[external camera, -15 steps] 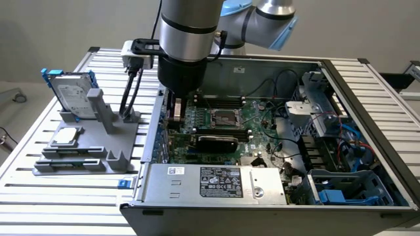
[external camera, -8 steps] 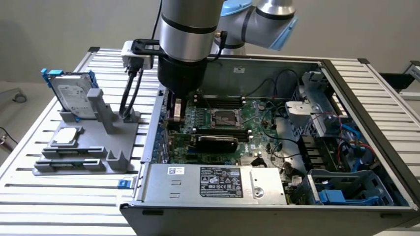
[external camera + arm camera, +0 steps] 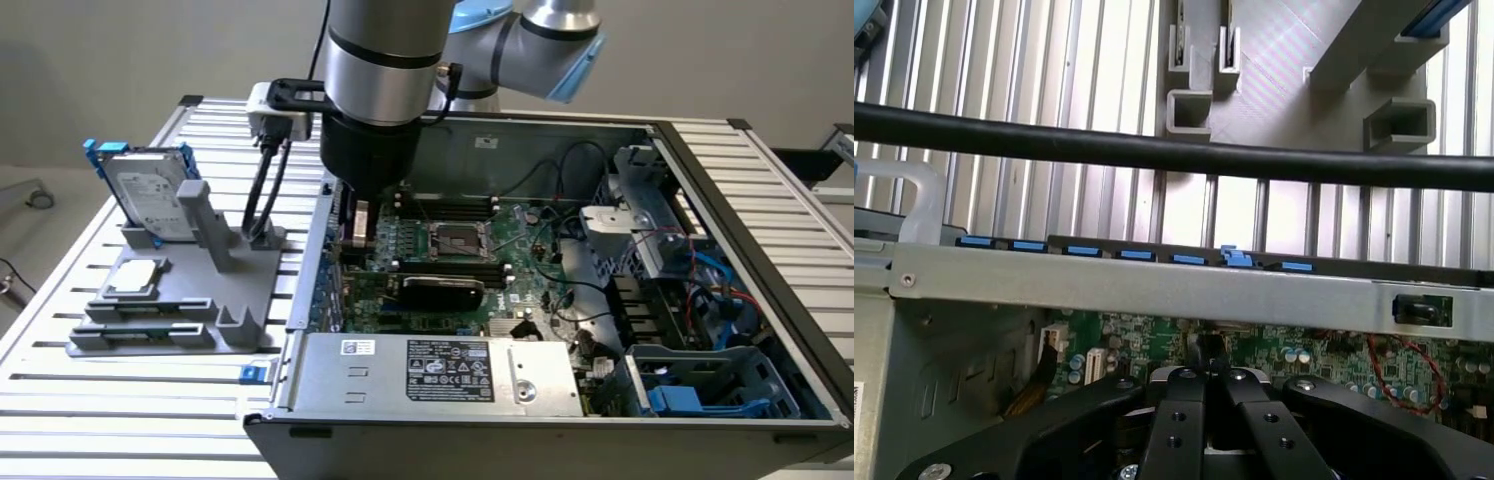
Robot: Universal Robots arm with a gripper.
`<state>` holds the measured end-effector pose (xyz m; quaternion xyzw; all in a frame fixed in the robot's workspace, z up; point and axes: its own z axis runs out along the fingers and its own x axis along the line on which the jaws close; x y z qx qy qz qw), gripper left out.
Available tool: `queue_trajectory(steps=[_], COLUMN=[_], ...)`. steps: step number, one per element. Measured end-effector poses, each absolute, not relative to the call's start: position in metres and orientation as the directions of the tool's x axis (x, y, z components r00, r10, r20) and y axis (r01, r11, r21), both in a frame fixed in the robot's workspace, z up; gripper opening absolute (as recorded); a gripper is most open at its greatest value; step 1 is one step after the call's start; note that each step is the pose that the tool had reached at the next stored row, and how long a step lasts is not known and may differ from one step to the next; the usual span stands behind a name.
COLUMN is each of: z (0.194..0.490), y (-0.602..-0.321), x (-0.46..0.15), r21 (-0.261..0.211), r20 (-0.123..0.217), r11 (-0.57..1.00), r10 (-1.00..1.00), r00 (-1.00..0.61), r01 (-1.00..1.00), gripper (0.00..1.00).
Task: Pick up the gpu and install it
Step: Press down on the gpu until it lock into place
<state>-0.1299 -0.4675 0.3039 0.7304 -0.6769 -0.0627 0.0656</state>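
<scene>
Well inside the open case, the hand hangs low by the rear wall, over the 9 o'clock edge of the motherboard in the exterior view. Its fingers are drawn all but together, only a thin slit between them; whether a card edge is pinched in that slit I cannot tell.

The gpu, as I read it, is the black-faced piece standing on edge on the motherboard, just at 6 o'clock of the bare socket. It lies toward 4 o'clock from the hand, near it and lower. Its long axis runs 9 to 3 o'clock, square to the rear wall, and the black cooler face is turned to 6 o'clock, toward the viewer. Its 9 o'clock end seems to run in under the hand; I cannot make out the bracket there, nor whether the card is fully down in a slot.

On the worktop, at 9 o'clock of the case, the grey fixture shows its tall slotted posts with nothing in them, while the hard drive stands at its far end. Judging by that, the pick-up is done and the work is at the seating stage
</scene>
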Motion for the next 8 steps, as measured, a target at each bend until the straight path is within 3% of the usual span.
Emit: queue_trajectory(steps=[8], z=[0.3039], y=[-0.4675], x=[-0.1286], r21=[0.19], r20=[-0.004], r11=[-0.075], r10=[-0.997], r00=[0.076], r01=[-0.979], gripper=[0.11])
